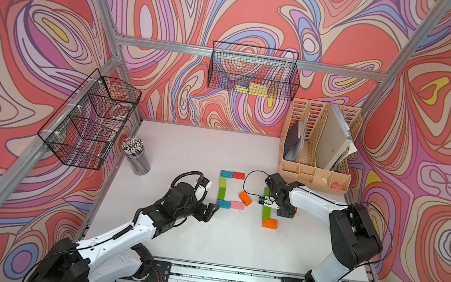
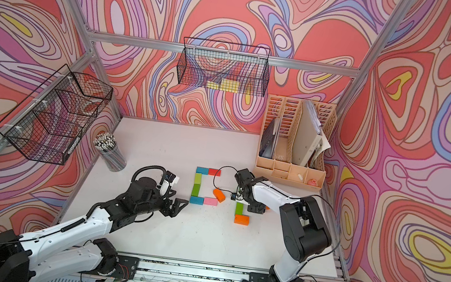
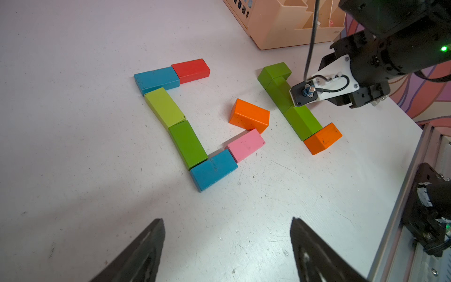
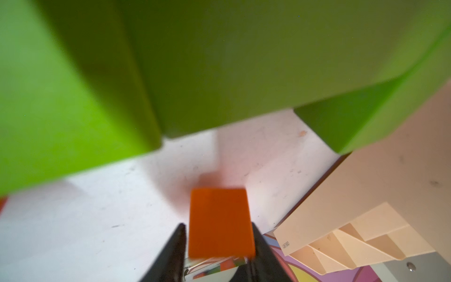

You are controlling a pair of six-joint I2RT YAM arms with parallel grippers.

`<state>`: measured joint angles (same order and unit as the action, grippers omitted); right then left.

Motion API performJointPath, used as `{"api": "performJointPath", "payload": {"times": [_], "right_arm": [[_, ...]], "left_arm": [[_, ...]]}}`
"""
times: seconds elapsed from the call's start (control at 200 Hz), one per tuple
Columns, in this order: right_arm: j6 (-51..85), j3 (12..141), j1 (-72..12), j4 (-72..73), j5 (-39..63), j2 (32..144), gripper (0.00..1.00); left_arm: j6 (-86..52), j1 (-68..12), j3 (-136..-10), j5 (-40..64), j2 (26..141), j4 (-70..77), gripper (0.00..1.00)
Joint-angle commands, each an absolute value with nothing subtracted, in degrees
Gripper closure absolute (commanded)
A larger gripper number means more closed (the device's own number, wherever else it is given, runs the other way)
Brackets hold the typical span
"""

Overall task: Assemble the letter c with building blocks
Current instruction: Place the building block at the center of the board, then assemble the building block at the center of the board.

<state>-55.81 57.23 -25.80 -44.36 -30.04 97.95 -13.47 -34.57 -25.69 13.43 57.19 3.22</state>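
Between the fingertips of the right gripper (image 4: 217,224) sits a small orange rectangular painted block (image 4: 220,214), with a black finger close along each long side. The wrist view is blurred, so I cannot tell whether the jaws are pressing on it or have let go, nor whether it rests on the white tabletop (image 3: 73,122). It is just beside a row of dark green blocks (image 3: 302,119), on the side away from the other arm. A second orange block (image 3: 322,138) touches that row's near end.

Further out, a third orange block (image 3: 249,114) lies tilted, one corner touching a pink block (image 3: 245,145). The pink block ends a six-piece C. Its near arm is the near blue block (image 3: 213,169) and the pink one, and its spine is a dark green block (image 3: 188,144) and a light green block (image 3: 164,107). The far blue block (image 3: 156,79) and a red block (image 3: 191,69) form the far arm. The left gripper (image 3: 227,244) hangs near this C, jaws spread wide and empty.

That C reads as finished. The green row with its single orange foot looks to me like a second figure half built — the orange block between the right jaws and the tilted one seem to be its missing arm pieces, not yet set square against the row.
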Motion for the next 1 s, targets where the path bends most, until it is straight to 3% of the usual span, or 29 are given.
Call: {"api": "performJointPath", "payload": {"times": [0.0, 0.165, 0.506, 0.776, 0.997], "right_arm": [[-54.6, 57.2, -25.5, -46.4, -30.8, 99.8, 0.41], [-52.8, 57.2, -25.4, -46.1, -30.9, 95.0, 0.3], [-40.7, 52.6, -25.5, -42.4, -22.5, 77.0, 0.24], [-16.7, 51.9, -24.9, -36.9, -21.0, 72.9, 0.21], [4.8, 56.5, -24.8, -40.9, -21.4, 77.1, 0.27]], "left_arm": [[-12.1, -34.8, -25.0, 13.5, 56.6, 3.8, 0.17], [-12.3, -34.8, -25.0, 13.6, 56.4, 3.6, 0.17], [-12.9, -34.8, -25.1, 14.1, 56.1, 3.4, 0.17], [-13.9, -34.8, -25.0, 13.5, 55.3, 3.2, 0.17], [-14.6, -34.8, -25.0, 13.1, 55.5, 3.4, 0.17]]}}
